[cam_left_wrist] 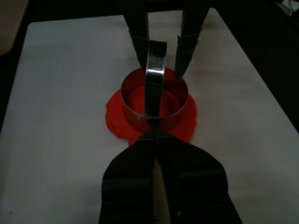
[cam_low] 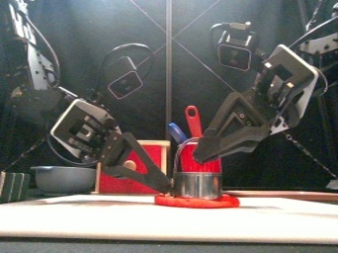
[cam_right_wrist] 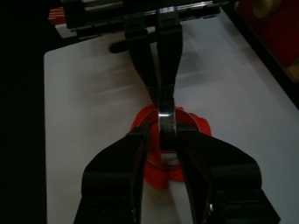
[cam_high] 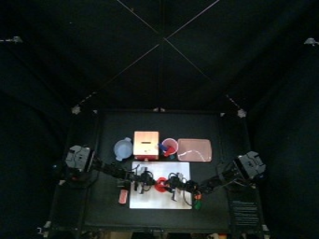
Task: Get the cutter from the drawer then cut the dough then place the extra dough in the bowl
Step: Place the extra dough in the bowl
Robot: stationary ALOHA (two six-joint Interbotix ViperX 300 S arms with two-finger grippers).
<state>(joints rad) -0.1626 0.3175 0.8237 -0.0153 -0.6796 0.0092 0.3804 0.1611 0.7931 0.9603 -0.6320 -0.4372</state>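
Right gripper (cam_right_wrist: 163, 129) pinches cutter (cam_low: 199, 185) handle — left gripper (cam_left_wrist: 156, 144) clamped on rim just beside; dough (cam_low: 199, 202) beneath both, on white board (cam_left_wrist: 70, 70).

One cutter (cam_low: 199, 185), one dough (cam_low: 199, 202), perhaps two knives (cam_low: 192, 119)

Red cup (cam_low: 187, 156) half hidden behind cutter (cam_low: 199, 185).
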